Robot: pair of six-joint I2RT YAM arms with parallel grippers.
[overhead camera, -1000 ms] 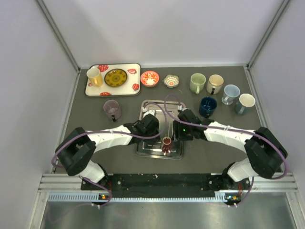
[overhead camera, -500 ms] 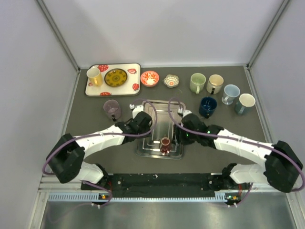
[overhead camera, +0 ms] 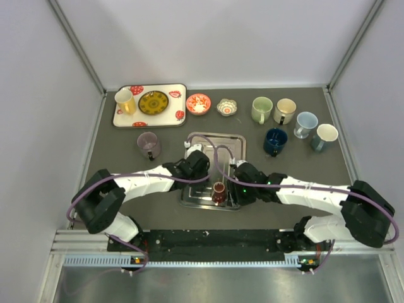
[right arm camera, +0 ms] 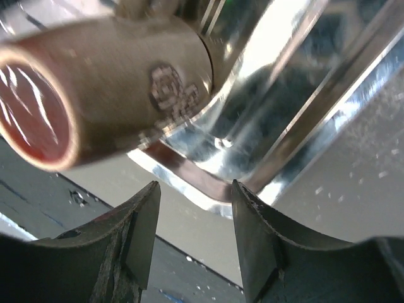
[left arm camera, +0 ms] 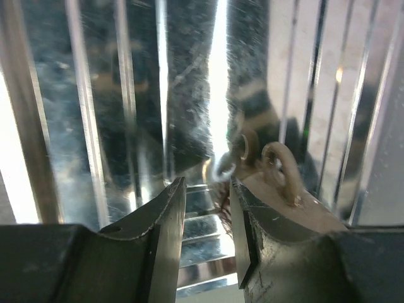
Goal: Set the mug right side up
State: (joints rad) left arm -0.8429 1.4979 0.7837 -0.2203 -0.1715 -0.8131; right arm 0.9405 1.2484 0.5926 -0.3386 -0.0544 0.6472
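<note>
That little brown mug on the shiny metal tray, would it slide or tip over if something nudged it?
The mug looks like hard glazed ceramic, so it is probably stiff, breakable and a bit slippery. The tray is smooth ribbed metal, so a push would likely make the mug skid. Its handle sticks out sideways, so it might spin too.

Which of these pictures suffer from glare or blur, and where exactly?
Left wrist view: a white glare streak runs down the metal tray, and the mug looks soft. Right wrist view: the mug is blurred and the metal tray shines brightly. Top view: evenly lit, sharp.
</note>
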